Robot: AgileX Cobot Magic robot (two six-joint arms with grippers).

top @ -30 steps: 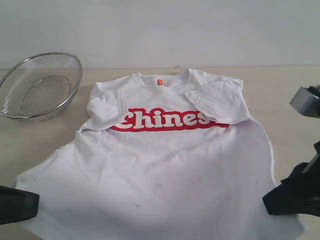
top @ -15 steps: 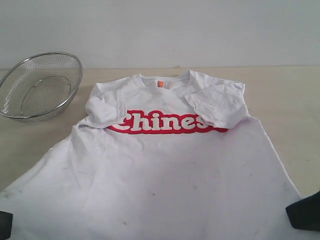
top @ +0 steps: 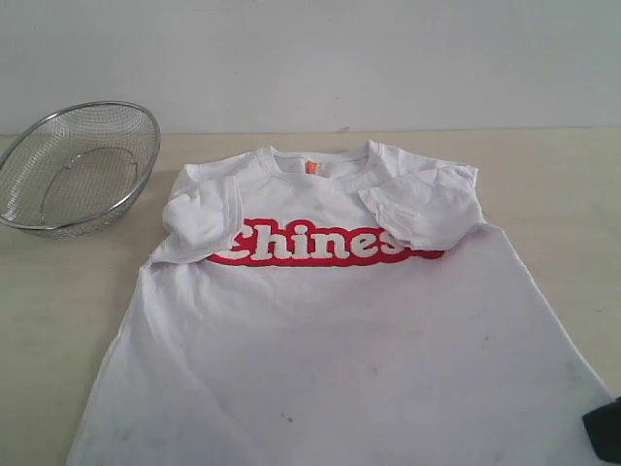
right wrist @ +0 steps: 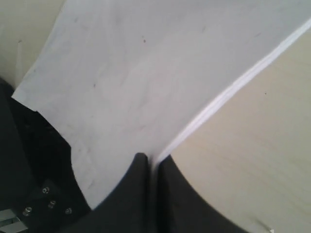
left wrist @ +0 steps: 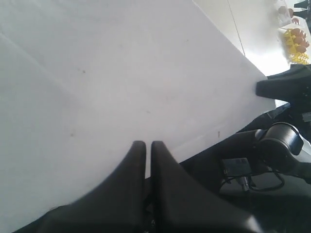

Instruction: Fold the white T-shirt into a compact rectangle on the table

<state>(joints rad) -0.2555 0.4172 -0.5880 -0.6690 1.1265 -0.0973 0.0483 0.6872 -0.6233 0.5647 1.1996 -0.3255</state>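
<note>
Table (top: 568, 184): one, pale beige, carrying everything.
Wire-mesh bowl (top: 78, 170): one, silver, at the far left of the table, apart from the shirt.
Left gripper (left wrist: 146, 148): one, out of the exterior view; in its wrist view the jaws are pressed together with nothing between them.
White T-shirt (top: 330, 340): one, front side up in the middle of the table, collar towards the far edge, its lower part drawn wide and smooth towards the near edge.
Sleeves: two, the left sleeve (top: 199, 218) and the right sleeve (top: 427, 209), each folded in over the chest and covering an end of the lettering.
Lettering (top: 325, 243): one white line on red across the chest.
Neck tag (top: 310, 166): one, orange, inside the collar.
Right gripper (right wrist: 151, 162): one, a dark corner of it at the lower right of the exterior view; jaws closed on the shirt's hem at its side edge.
</note>
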